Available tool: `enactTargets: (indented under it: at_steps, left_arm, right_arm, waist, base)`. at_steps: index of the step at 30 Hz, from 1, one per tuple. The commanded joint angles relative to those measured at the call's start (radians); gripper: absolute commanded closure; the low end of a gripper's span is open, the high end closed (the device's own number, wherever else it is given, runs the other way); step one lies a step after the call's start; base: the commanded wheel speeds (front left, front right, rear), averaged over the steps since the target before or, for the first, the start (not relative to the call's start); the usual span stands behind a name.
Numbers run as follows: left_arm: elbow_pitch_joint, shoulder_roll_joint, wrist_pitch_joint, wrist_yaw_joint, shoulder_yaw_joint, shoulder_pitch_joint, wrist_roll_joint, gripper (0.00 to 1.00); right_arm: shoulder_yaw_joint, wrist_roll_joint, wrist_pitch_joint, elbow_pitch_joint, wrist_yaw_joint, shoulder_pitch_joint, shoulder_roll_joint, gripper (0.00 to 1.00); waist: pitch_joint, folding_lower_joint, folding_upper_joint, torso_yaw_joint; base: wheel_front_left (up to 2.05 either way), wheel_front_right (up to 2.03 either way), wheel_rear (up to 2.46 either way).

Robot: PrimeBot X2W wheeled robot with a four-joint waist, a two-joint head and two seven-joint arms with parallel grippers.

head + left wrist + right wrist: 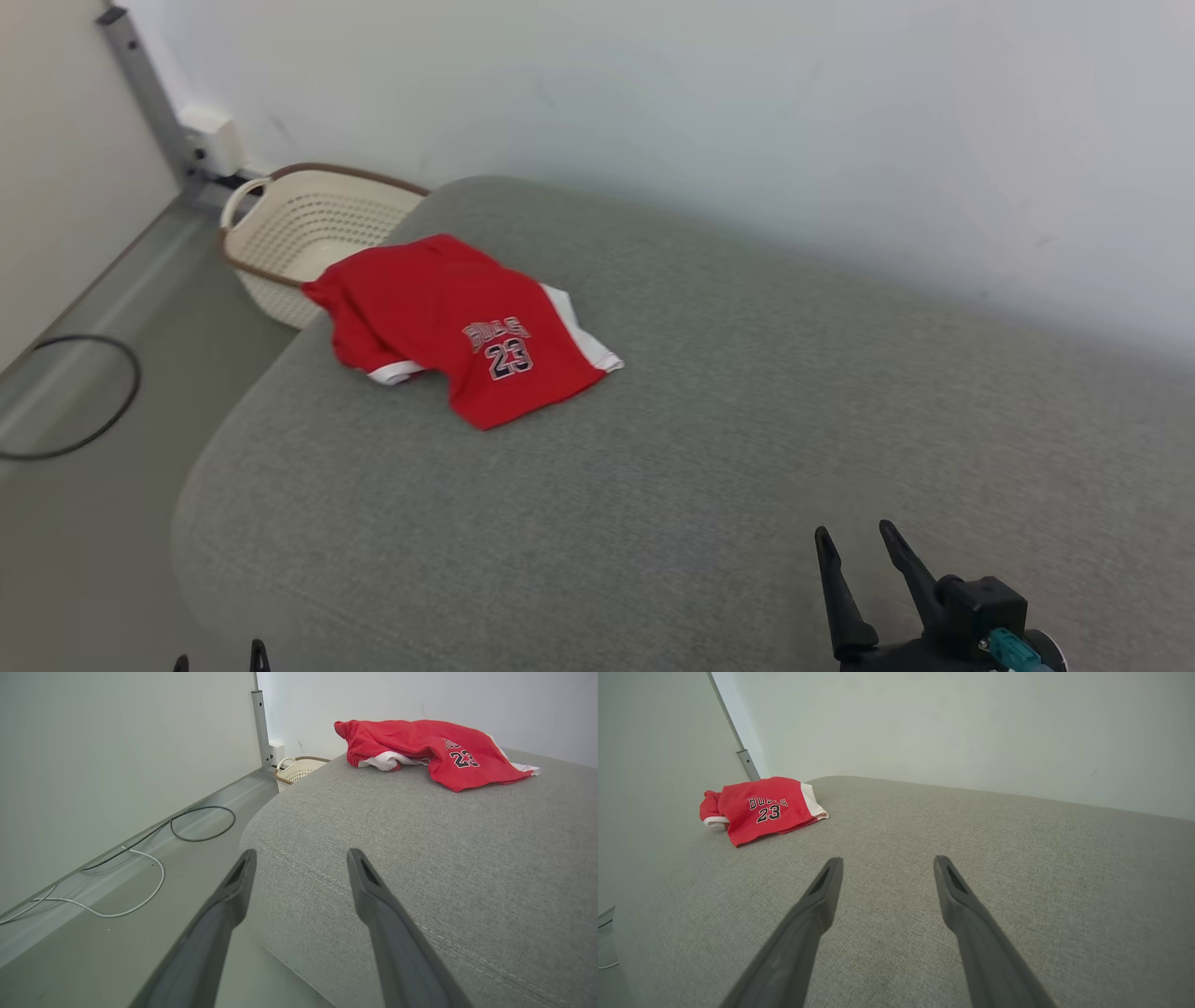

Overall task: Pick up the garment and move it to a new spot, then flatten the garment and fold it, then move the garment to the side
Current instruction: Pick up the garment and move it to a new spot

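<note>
Grey cushion against a pale wall. Left gripper: fingers spread, empty, near edge. Basket off the far-left corner. Red garment lies crumpled beside it. It looks light and limp; probably best pinched at the white-trimmed hem. Right gripper: fingers spread, empty, well apart.

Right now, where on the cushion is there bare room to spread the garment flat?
Free: the wide grey cushion stretch between the red garment and the right gripper, and on rightward along the wall. Crowded: the far left corner, where the garment lies beside the basket.
</note>
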Motion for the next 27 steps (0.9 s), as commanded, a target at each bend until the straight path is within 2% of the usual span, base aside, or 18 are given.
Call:
enactTargets:
  at_steps: [1, 7, 12, 15, 20, 27]
  left_arm:
    - [-0.002, 0.001, -0.001, -0.006, 0.005, 0.014, -0.001, 0.00]
    - [-0.014, -0.002, -0.001, -0.026, 0.022, 0.008, -0.010, 0.00]
    - [0.030, -0.005, -0.001, -0.082, 0.038, -0.042, -0.056, 0.00]
    - [0.047, -0.005, -0.001, -0.098, 0.046, -0.081, -0.059, 0.00]
    - [0.157, 0.038, -0.001, -0.153, 0.049, -0.257, -0.042, 0.00]
    - [0.310, 0.120, -0.001, -0.204, 0.026, -0.525, -0.026, 0.00]
  right_arm:
    - [0.004, 0.003, 0.000, 0.005, 0.000, -0.004, -0.007, 0.00]
    - [0.010, -0.001, 0.000, -0.003, 0.000, -0.012, -0.021, 0.00]
    - [0.017, -0.004, 0.000, -0.008, 0.000, -0.026, -0.040, 0.00]
    - [0.015, -0.006, 0.000, -0.012, 0.000, -0.033, -0.053, 0.00]
    - [0.017, -0.007, 0.000, -0.031, 0.000, -0.054, -0.095, 0.00]
    - [0.014, -0.004, 0.000, -0.065, 0.000, -0.100, -0.143, 0.00]
  waist:
    - [0.013, -0.0001, -0.0001, 0.088]
    - [0.033, -0.0001, -0.0001, 0.109]
    - [0.069, -0.0001, -0.0001, 0.079]
    - [0.084, -0.0001, -0.0001, 0.064]
    - [0.142, -0.0001, -0.0001, 0.006]
    - [0.238, -0.0001, -0.0001, -0.073]
  base:
    - [0.00, 0.00, 0.00]
    - [0.00, 0.00, 0.00]
    - [0.00, 0.00, 0.00]
    - [0.00, 0.00, 0.00]
    - [0.00, 0.00, 0.00]
    - [0.00, 0.00, 0.00]
